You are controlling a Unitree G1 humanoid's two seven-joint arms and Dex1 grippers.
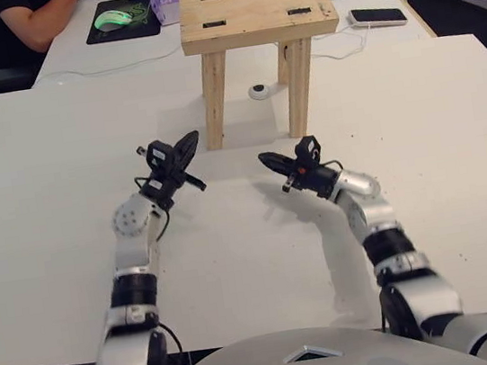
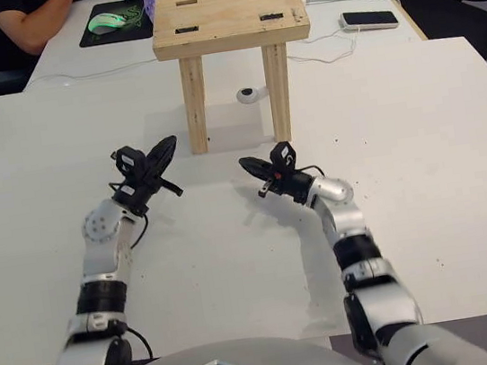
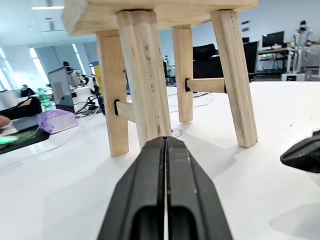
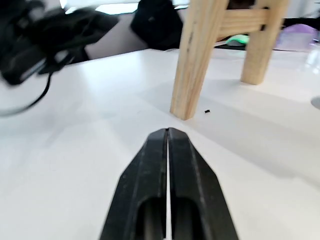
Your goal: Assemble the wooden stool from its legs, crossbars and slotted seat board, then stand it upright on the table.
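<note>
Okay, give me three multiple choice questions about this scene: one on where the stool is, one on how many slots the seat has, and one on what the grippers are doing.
1. Where is the stool?
A. Lying on its side between the grippers.
B. Standing upright on the white table, beyond both grippers.
C. On the floor beside the table.

2. How many slots show in the top of the seat board?
A. Two.
B. Four.
C. Six.

3. How do the left gripper and right gripper stand?
A. Both with jaws open.
B. Left shut on a leg, right open.
C. Both with jaws shut, holding nothing.

Answers:
1 B: it stands seat uppermost on the tabletop.
2 B: one slot sits near each corner.
3 C: each wrist view shows the jaws pressed together with nothing between them.
</note>
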